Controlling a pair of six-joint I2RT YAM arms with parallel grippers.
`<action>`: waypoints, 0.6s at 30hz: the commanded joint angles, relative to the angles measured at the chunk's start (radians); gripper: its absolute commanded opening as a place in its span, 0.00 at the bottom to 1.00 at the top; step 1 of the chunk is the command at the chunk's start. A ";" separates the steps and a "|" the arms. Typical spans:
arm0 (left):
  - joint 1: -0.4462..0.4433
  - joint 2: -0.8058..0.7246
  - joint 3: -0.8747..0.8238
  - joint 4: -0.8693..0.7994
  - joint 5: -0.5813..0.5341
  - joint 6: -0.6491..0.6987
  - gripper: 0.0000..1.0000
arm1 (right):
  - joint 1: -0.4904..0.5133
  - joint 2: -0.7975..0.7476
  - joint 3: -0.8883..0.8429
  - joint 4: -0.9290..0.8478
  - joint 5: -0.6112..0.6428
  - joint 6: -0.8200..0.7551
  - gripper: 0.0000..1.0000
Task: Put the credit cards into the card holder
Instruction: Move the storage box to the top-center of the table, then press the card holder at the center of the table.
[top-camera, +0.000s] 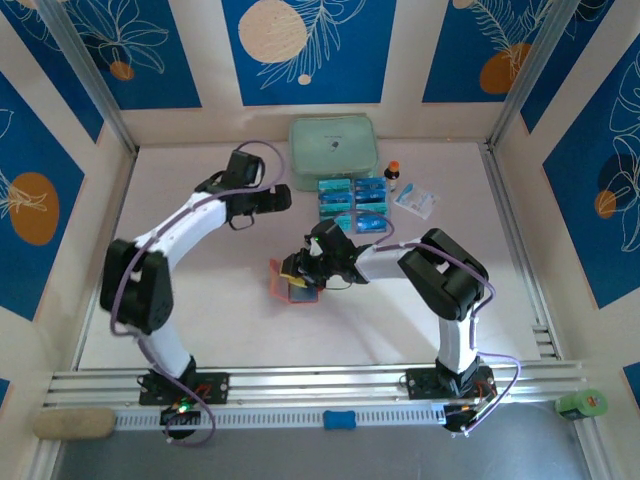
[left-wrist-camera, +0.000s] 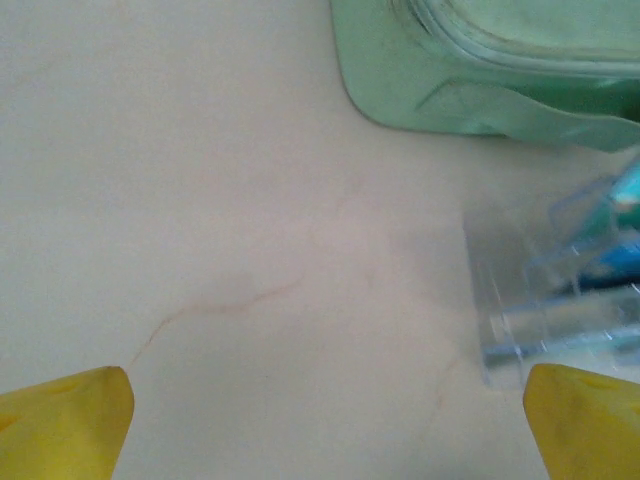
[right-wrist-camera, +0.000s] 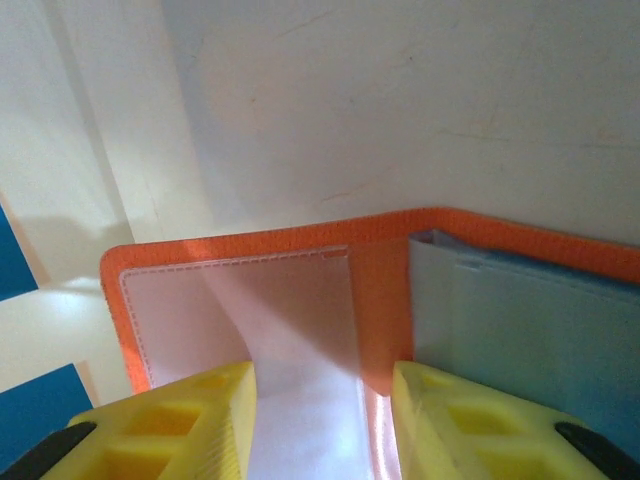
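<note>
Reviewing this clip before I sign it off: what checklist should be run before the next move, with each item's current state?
1. Card holder spread open, grey pocket exposed: ok.
2. Right gripper over the holder: ok.
3. Card between its fingers: cannot tell; something pale sits there.
4. Left gripper open, holding nothing, over bare table: ok.
5. Credit cards available in the clear rack: ok.
</note>
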 joint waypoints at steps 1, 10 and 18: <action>-0.002 -0.119 -0.162 0.035 0.063 -0.044 1.00 | 0.009 -0.033 0.005 -0.032 0.010 -0.025 0.40; -0.026 -0.331 -0.446 0.096 0.131 -0.148 1.00 | 0.015 -0.033 -0.002 -0.036 0.008 -0.026 0.40; -0.047 -0.296 -0.502 0.115 0.125 -0.148 1.00 | 0.021 -0.037 -0.007 -0.037 0.012 -0.025 0.40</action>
